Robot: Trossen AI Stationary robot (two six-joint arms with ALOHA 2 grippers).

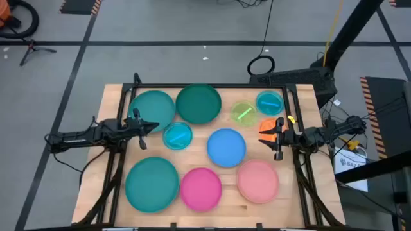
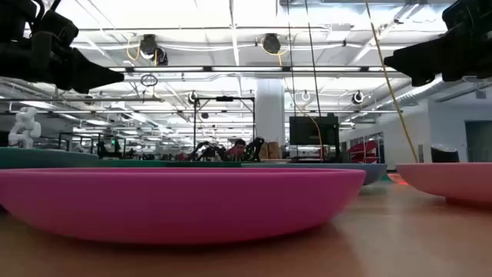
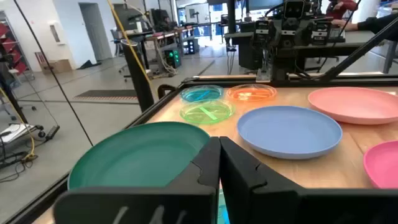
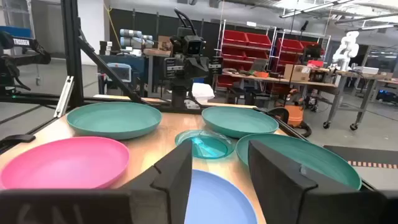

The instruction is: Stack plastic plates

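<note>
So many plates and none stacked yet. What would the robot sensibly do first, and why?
Probably lower the left gripper onto the small cyan plate beside it. Its fingers look shut in the left wrist view, so they would need to open first. No plate is stacked, and the right gripper, fingers apart, waits at the orange plate.

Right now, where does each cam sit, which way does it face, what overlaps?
High: overhead, looking straight down at the table; both arms show, left hand and right hand.
Low: at table height, level across the magenta plate into the room; arms at top corners.
Left wrist: on the left arm, facing the right arm across the table; own fingers at bottom.
Right wrist: on the right arm, facing the left arm; own fingers at bottom.
Shared: both wrist views see the blue plate.
</note>
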